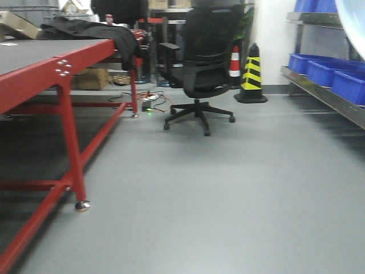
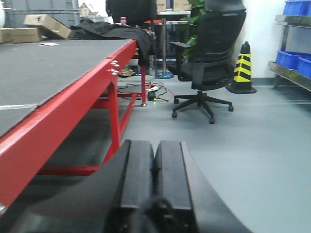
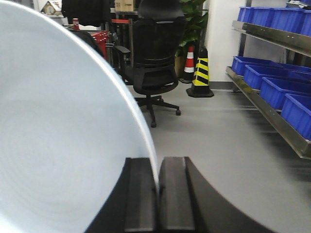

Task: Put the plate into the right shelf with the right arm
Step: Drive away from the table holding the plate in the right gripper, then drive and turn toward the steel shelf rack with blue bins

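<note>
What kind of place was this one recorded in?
Likely a workshop or lab space: a red-framed worktable, steel rack shelving holding blue bins, a striped safety cone and an office chair.

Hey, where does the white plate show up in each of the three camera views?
Exterior front: the plate is a pale sliver in the top right corner.
Left wrist: not in view.
Right wrist: it fills the left half, its edge pinched by the right fingers.
Shared landmark: the black office chair, visible in all three.
</note>
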Controlling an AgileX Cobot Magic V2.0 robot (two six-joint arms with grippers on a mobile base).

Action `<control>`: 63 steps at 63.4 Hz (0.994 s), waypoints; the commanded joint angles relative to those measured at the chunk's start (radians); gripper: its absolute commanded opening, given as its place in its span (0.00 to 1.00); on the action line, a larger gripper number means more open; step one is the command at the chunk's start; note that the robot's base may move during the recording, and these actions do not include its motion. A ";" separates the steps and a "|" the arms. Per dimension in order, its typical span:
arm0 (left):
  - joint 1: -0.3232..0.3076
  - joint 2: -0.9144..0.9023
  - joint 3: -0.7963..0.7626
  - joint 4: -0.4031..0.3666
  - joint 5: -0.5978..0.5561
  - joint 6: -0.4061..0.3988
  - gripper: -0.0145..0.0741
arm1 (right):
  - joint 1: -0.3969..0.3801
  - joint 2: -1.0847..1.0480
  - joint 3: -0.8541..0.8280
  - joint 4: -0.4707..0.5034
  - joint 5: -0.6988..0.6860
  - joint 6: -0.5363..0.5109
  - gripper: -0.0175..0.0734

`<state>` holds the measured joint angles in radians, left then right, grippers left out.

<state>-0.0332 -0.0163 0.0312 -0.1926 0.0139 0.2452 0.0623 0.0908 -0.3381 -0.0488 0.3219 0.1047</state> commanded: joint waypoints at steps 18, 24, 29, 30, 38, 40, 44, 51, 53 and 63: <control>-0.006 -0.006 0.010 -0.006 -0.088 -0.001 0.11 | -0.004 0.010 -0.031 -0.009 -0.089 -0.006 0.25; -0.006 -0.006 0.010 -0.006 -0.088 -0.001 0.11 | -0.004 0.010 -0.031 -0.009 -0.089 -0.006 0.25; -0.006 -0.006 0.010 -0.006 -0.088 -0.001 0.11 | -0.004 0.010 -0.031 -0.009 -0.089 -0.006 0.25; -0.006 -0.006 0.010 -0.006 -0.088 -0.001 0.11 | -0.004 0.010 -0.031 -0.009 -0.089 -0.006 0.25; -0.006 -0.006 0.010 -0.006 -0.088 -0.001 0.11 | -0.004 0.010 -0.031 -0.009 -0.089 -0.006 0.25; -0.006 -0.006 0.010 -0.006 -0.088 -0.001 0.11 | -0.004 0.010 -0.031 -0.009 -0.089 -0.006 0.25; -0.006 -0.006 0.010 -0.006 -0.088 -0.001 0.11 | -0.004 0.010 -0.031 -0.009 -0.089 -0.006 0.25; -0.006 -0.006 0.010 -0.006 -0.088 -0.001 0.11 | -0.004 0.010 -0.031 -0.009 -0.089 -0.006 0.25; -0.006 -0.006 0.010 -0.006 -0.088 -0.001 0.11 | -0.004 0.010 -0.031 -0.009 -0.089 -0.006 0.25; -0.006 -0.006 0.010 -0.006 -0.088 -0.001 0.11 | -0.004 0.010 -0.031 -0.009 -0.089 -0.006 0.25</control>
<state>-0.0332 -0.0163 0.0312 -0.1926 0.0139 0.2452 0.0623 0.0908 -0.3381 -0.0488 0.3234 0.1047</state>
